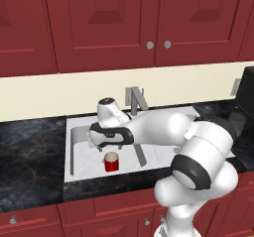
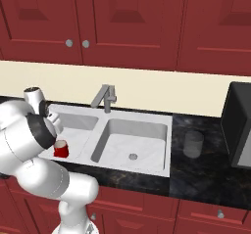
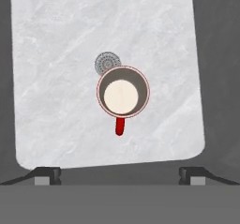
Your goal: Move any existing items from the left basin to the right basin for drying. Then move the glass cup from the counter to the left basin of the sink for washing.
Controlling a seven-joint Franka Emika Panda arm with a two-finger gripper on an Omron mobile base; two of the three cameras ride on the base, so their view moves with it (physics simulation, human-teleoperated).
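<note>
The red cup (image 3: 123, 92) stands upright on the floor of the left basin (image 3: 56, 78), just beside the drain (image 3: 104, 61), which its rim partly overlaps in the hand view. From above it shows a short red handle (image 3: 120, 126) pointing toward the gripper's side of the frame. The gripper (image 1: 110, 147) hangs above and behind the cup, toward the wall, pointing straight down — a position that does not yet suit a vertical descent onto the rim. Its fingers (image 3: 47, 175) sit wide apart at the lower corners of the hand view, holding nothing. The cup is not yet grasped.

The right basin (image 2: 132, 140) lies bare, ready to receive it. The glass cup (image 2: 193, 144) waits upright on the counter (image 2: 206, 174), right of the sink (image 2: 169, 130) — the second step is not begun.
</note>
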